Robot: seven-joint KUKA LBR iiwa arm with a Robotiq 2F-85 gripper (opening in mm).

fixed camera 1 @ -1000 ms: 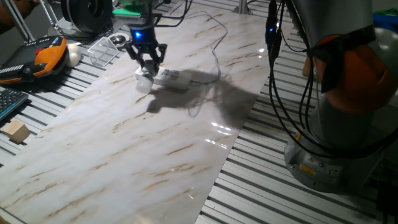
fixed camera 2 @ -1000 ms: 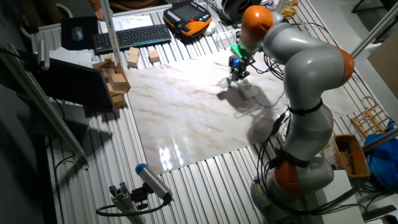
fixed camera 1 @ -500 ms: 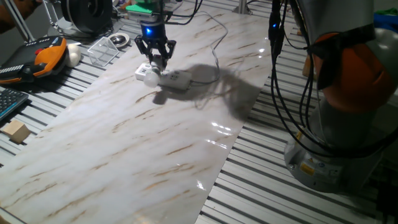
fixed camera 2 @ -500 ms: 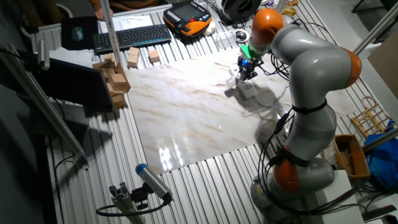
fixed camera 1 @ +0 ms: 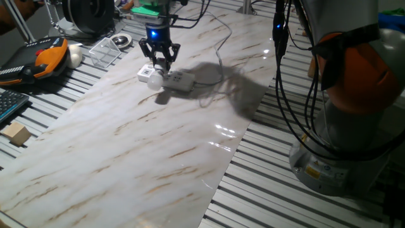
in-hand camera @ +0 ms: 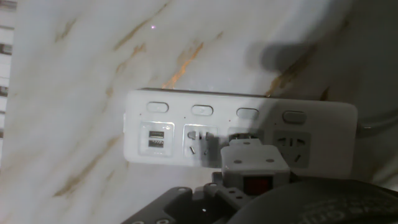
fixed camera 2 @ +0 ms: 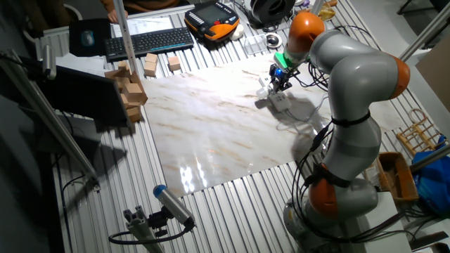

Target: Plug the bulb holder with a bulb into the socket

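Observation:
The socket, a long white power strip (fixed camera 1: 181, 80), lies on the marble board, and its cable (fixed camera 1: 219, 56) runs off to the back. In the hand view the strip (in-hand camera: 163, 132) shows a row of outlets. The white bulb holder (in-hand camera: 255, 165) with its red switch sits over the third outlet. My gripper (fixed camera 1: 161, 65) stands over the strip's left part, fingers closed down onto the holder (fixed camera 1: 159, 73). The frosted bulb (fixed camera 1: 154, 81) sticks out in front of the strip. The bulb is hidden in the hand view. The other fixed view shows the gripper (fixed camera 2: 277, 84) on the strip (fixed camera 2: 282, 100).
An orange pendant (fixed camera 1: 45, 57), a white ball (fixed camera 1: 76, 56) and a clear plastic box (fixed camera 1: 106, 49) lie left of the board. A keyboard (fixed camera 1: 9, 105) and a wooden block (fixed camera 1: 17, 134) are at the far left. The arm's base (fixed camera 1: 354, 95) stands at the right.
One second ago the gripper held the holder and bulb at the strip's left end. It moved right, over the strip. In the last half second it has hardly shifted.

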